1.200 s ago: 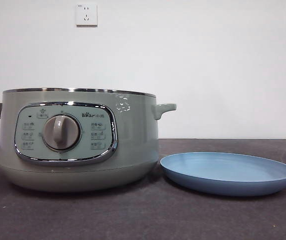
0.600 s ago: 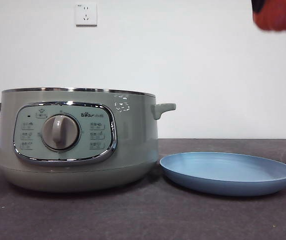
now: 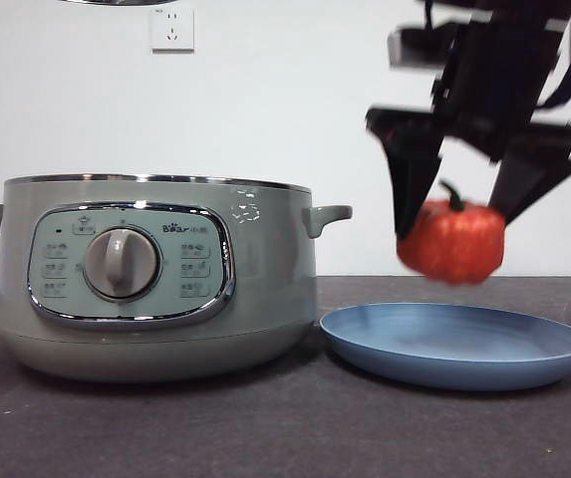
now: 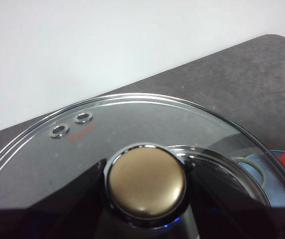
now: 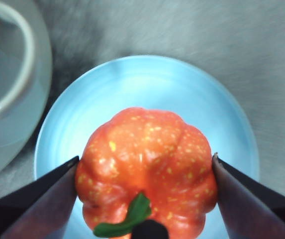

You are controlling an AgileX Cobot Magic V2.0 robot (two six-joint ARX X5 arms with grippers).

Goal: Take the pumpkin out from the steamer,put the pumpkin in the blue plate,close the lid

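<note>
- Lowering is the step in hand: the right gripper [image 3: 452,234] holds the pumpkin [image 3: 452,242] between its two jaws, one pressed to each side, and the pumpkin hangs above the blue plate [image 3: 524,366], not touching it.
- Doing it well means, I judge, coming straight down until the base of the pumpkin meets the plate, and only then opening the jaws; letting go from this height would likely make the ribbed ball roll.
- From the right wrist view the pumpkin [image 5: 146,172] sits roughly over the middle of the plate [image 5: 147,82], stem toward the camera, so little sideways correction looks needed.
- The left gripper [image 4: 144,184] clamps the knob of the lid [image 4: 132,124] and holds it high over the steamer [image 3: 155,279]; only a sliver of its rim [image 3: 116,2] shows in the front view.
- The steamer stands open just beside the plate; its side handle [image 3: 327,216] reaches toward the plate but is apart from the right gripper.
- Nothing lies in the plate to block the landing.
</note>
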